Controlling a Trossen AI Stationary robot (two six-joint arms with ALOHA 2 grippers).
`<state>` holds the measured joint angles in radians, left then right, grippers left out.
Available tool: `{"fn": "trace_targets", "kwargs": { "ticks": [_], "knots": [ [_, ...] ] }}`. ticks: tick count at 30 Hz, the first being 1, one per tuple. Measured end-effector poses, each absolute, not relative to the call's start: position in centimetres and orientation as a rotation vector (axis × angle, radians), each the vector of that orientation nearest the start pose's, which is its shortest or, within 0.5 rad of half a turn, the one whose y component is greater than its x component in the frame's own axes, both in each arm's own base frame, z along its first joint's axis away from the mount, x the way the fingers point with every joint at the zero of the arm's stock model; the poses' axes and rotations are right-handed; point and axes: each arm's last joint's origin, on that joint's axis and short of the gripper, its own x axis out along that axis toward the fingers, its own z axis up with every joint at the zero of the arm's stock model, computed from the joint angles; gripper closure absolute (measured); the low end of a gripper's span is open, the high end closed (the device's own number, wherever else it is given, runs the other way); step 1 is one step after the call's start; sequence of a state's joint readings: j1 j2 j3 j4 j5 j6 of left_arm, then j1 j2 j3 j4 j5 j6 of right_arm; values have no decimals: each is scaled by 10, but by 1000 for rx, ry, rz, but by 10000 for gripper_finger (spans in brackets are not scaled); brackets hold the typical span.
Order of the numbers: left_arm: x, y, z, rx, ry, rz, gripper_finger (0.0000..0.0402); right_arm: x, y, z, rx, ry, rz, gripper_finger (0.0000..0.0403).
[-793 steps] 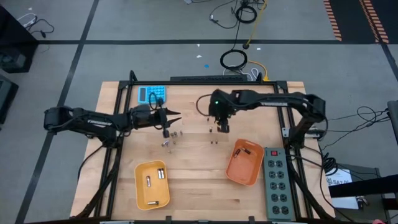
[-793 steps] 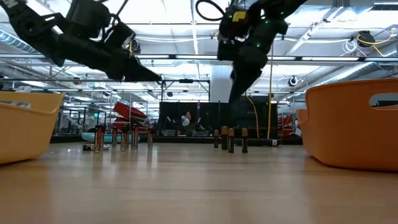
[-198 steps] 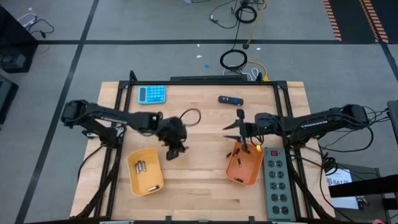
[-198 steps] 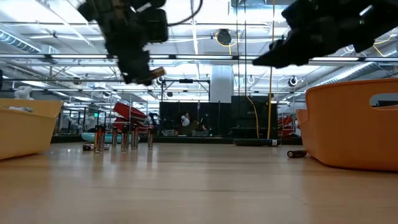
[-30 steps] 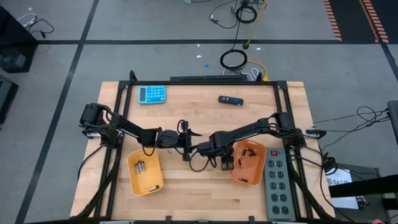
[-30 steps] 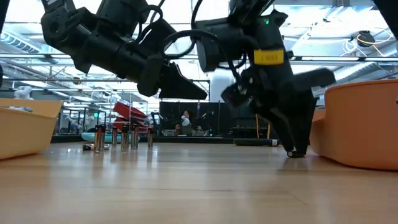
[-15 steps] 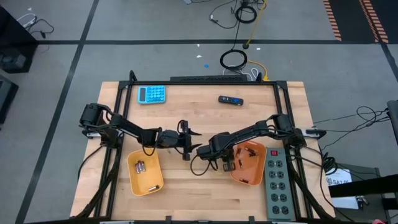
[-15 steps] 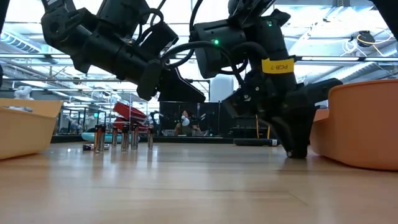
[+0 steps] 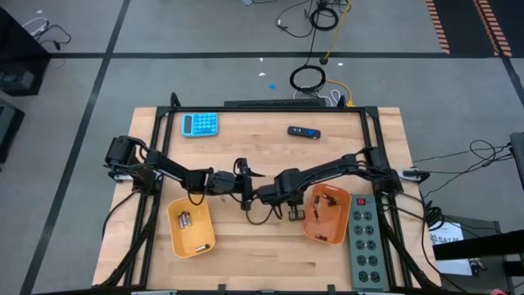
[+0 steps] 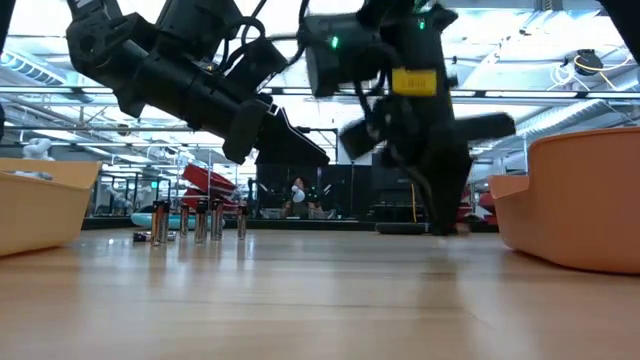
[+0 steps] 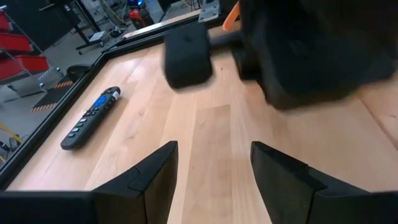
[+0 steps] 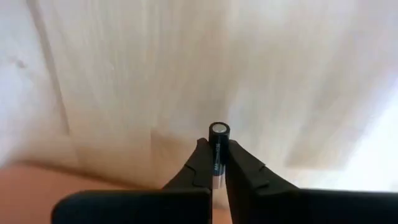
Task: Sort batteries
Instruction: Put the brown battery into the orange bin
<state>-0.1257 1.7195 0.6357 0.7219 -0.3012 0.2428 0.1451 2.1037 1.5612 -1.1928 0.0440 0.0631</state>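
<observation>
Wooden counter (image 9: 262, 246) beneath, my right hand (image 12: 213, 163) pinches a battery (image 12: 217, 149) by its side; a jolt could slip it loose.

- Even, bright overhead light; soft shadows on the table (image 9: 270, 238).
- Low view: ceiling lights glare, right arm (image 10: 420, 120) motion-blurred.
- Wrist views: table washed out, nearby arm (image 11: 311, 50) blurred.
</observation>
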Motion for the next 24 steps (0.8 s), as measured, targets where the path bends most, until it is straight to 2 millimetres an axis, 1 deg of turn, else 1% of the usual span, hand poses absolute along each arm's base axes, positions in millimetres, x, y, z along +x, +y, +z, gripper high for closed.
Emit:
{"fn": "trace_targets", "kwargs": {
  "ticks": [4,6,9,12,14,16,18,20,22,24],
  "knots": [
    [315,-31,142,316,374,129,189,368,52,176,-76,1737,-22,401],
    [315,-31,142,315,375,129,189,362,51,191,-47,1722,-46,401],
    [315,-31,142,308,375,131,189,352,53,218,24,1667,-49,401],
    [314,-31,142,297,376,132,189,340,55,240,152,1641,-67,401],
    [314,-32,142,291,379,130,189,331,56,247,240,1639,-82,401],
    [314,-32,140,290,394,126,189,323,59,241,305,1681,-80,401],
    [313,-33,139,276,409,123,189,316,62,227,343,1749,-81,399],
    [312,-36,138,272,415,116,189,309,65,216,344,1798,-109,390],
    [312,-37,139,256,419,115,189,305,66,211,344,1820,-126,370],
    [309,-37,145,251,417,116,189,304,67,210,318,1809,-157,341]
  ]
}}
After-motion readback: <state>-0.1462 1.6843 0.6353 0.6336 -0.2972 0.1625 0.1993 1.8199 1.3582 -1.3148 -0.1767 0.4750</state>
